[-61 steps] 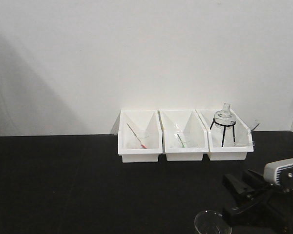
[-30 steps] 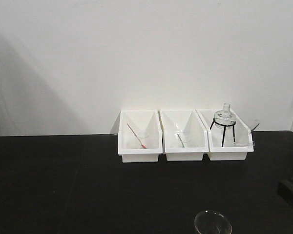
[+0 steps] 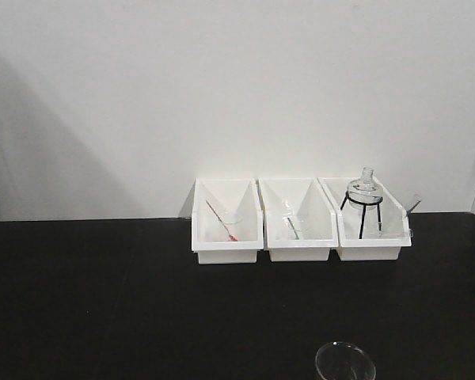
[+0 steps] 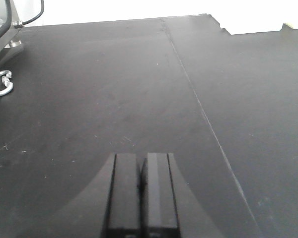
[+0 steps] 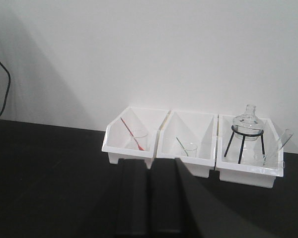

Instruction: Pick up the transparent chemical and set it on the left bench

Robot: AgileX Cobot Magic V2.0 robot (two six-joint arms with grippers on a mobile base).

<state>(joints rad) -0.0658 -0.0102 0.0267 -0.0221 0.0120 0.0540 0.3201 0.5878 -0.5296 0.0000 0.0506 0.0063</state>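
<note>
Right gripper withdrawn from front view, both grippers closed empty, beaker on right of bench

So along the white wall there are three white bins in a row: the left one has a small beaker with a red stirrer, the middle one a beaker with a green stirrer. The right bin holds a round glass flask on a black tripod stand, and a dark cable hangs down the wall at far left
</note>
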